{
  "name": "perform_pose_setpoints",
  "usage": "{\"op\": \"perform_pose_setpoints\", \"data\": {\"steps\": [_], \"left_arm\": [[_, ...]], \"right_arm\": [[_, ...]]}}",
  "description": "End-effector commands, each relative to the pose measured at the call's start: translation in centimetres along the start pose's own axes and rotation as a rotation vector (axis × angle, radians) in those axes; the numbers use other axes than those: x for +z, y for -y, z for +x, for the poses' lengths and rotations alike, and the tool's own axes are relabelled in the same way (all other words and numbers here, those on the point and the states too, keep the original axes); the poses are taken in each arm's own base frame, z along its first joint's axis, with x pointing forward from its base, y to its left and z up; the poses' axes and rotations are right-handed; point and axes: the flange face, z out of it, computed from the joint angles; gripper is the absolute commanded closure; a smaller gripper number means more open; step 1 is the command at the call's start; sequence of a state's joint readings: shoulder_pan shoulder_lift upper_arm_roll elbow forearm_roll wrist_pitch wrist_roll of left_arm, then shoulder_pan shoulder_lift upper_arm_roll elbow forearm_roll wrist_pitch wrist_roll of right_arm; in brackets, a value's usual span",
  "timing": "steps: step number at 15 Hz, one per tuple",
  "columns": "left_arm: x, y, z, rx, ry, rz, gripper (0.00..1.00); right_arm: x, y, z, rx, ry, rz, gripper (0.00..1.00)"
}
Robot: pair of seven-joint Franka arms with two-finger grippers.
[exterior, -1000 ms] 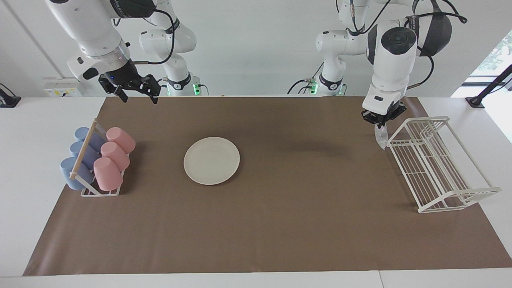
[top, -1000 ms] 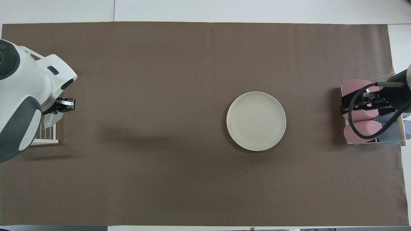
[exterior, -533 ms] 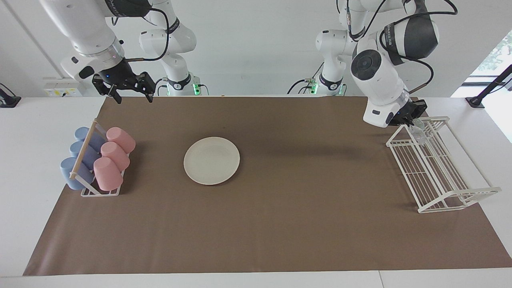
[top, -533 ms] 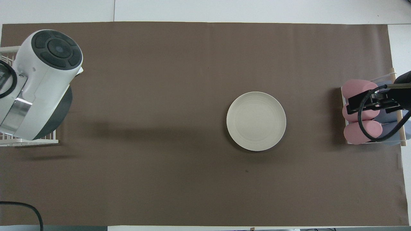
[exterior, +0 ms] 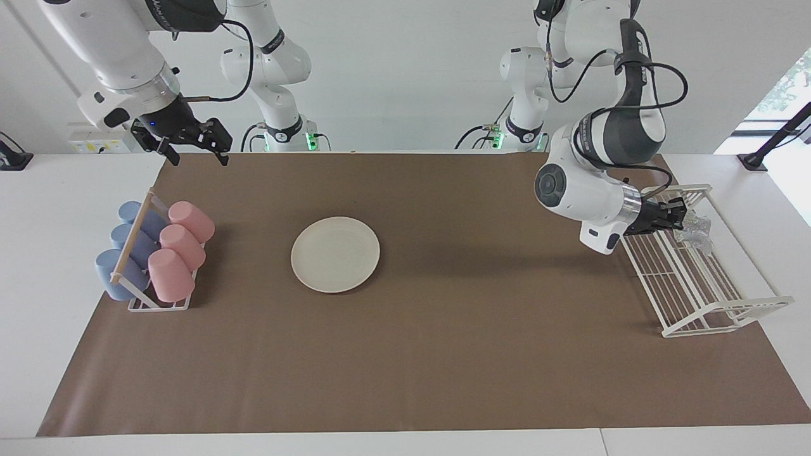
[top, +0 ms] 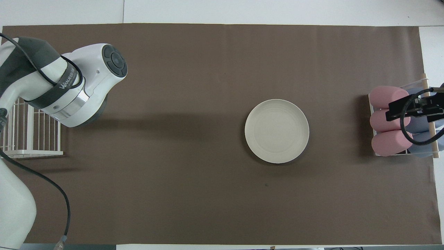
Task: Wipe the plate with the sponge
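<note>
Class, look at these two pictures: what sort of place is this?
Probably a robotics lab staged as a dishwashing station: a round cream-white plate on brown paper, pink and blue cups in a holder, and a white wire rack.

The plate (exterior: 335, 254) looks smooth, matt cream. The sponge (exterior: 693, 231) is shiny, crinkled mesh. The rack (exterior: 690, 278) is white-coated wire; the mat (exterior: 443, 354) matt brown paper.

This looks like a robot lab. Two white robot arms (exterior: 595, 190) stand at a white surface (exterior: 57, 190) by a bare white wall (exterior: 405, 63). A brown paper sheet (exterior: 443, 354) covers the surface. Cables (exterior: 659, 69) hang off the arms, and green lights (exterior: 310, 140) glow at their bases.
</note>
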State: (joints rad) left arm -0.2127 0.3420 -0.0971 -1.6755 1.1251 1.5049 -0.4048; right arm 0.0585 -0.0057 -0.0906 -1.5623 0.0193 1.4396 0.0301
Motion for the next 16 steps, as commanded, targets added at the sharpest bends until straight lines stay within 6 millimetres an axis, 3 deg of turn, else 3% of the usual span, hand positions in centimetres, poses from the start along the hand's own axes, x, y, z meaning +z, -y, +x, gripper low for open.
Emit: {"op": "perform_pose_setpoints", "data": {"steps": [1,16], "left_arm": [[2.6,-0.2,1.5,-0.078,0.018,0.034,1.0],[4.3,-3.4,1.4,-0.223,-0.041,-0.071,1.0]], "right_arm": [[0.4,-0.7,0.0,-0.015,-0.007,-0.003,0.0],[0.9,-0.4,-0.4,-0.002,0.012,-0.004,0.0]]}}
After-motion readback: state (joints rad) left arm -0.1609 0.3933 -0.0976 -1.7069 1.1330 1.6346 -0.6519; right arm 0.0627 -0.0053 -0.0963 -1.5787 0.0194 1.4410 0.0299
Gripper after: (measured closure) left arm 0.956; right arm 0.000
